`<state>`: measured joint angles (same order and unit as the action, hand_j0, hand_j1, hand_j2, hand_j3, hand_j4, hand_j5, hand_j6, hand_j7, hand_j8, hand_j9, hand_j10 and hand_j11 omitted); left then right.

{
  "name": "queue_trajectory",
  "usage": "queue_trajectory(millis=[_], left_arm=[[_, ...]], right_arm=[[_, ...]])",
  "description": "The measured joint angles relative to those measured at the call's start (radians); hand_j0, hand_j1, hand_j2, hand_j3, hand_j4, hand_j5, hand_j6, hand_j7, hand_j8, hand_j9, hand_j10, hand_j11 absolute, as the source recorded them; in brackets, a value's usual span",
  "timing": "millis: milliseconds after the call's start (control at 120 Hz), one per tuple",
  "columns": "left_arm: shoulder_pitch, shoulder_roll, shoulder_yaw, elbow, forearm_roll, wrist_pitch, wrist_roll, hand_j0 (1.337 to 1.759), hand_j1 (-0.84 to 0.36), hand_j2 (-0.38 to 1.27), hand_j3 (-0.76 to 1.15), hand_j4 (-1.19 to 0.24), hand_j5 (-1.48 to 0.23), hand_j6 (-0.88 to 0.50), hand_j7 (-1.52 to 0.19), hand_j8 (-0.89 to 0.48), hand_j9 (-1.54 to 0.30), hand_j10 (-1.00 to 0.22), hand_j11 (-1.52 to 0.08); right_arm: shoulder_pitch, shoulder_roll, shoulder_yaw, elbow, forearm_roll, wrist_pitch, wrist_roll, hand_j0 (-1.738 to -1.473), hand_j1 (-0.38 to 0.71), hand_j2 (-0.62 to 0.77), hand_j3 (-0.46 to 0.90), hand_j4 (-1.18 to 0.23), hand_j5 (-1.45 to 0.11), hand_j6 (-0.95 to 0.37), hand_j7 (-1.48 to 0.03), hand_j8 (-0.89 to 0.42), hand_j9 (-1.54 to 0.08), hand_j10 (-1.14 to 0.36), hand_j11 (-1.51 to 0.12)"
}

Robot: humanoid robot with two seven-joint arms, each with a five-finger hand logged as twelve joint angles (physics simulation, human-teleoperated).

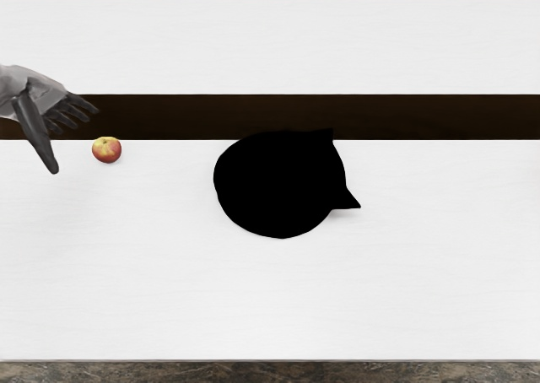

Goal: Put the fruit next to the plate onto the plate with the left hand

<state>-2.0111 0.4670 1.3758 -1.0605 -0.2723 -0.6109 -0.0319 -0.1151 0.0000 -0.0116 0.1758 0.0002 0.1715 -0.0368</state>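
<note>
A small red and yellow fruit [106,149] lies on the white table, well left of a black round plate [278,185] that sits near the middle. My left hand [52,117] comes in from the left edge and hovers just left of and slightly above the fruit, apart from it. Its dark fingers [74,110] are spread toward the right and the thumb [38,138] points down; it holds nothing. The right hand does not show.
A dark brown band [380,116] runs across the table behind the fruit and the plate. The white tabletop [270,299] stretches to the front edge, where a stone-patterned floor strip shows.
</note>
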Motion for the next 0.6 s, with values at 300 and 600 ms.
queue_trajectory(millis=[300,600], left_arm=[[0.003,-0.005,-0.005,0.02,0.031,0.0,-0.001,1.658,0.31,0.01,0.0,-0.04,-0.05,-0.04,-0.05,-0.04,-0.05,-0.04,-0.05],[-0.081,-0.278,-0.019,-0.165,0.109,0.433,0.064,1.658,0.33,0.0,0.0,-0.02,-0.02,-0.02,-0.02,-0.02,-0.02,-0.02,-0.02]], right_arm=[[0.009,0.0,0.003,0.0,0.006,-0.002,0.0,-1.658,-0.34,0.0,0.0,-0.01,-0.01,-0.01,-0.01,-0.01,-0.01,-0.01,-0.01],[0.011,0.0,0.002,-0.001,0.006,-0.003,0.0,-1.658,-0.34,0.0,0.0,-0.01,-0.01,-0.01,-0.01,-0.01,-0.01,-0.01,-0.01]])
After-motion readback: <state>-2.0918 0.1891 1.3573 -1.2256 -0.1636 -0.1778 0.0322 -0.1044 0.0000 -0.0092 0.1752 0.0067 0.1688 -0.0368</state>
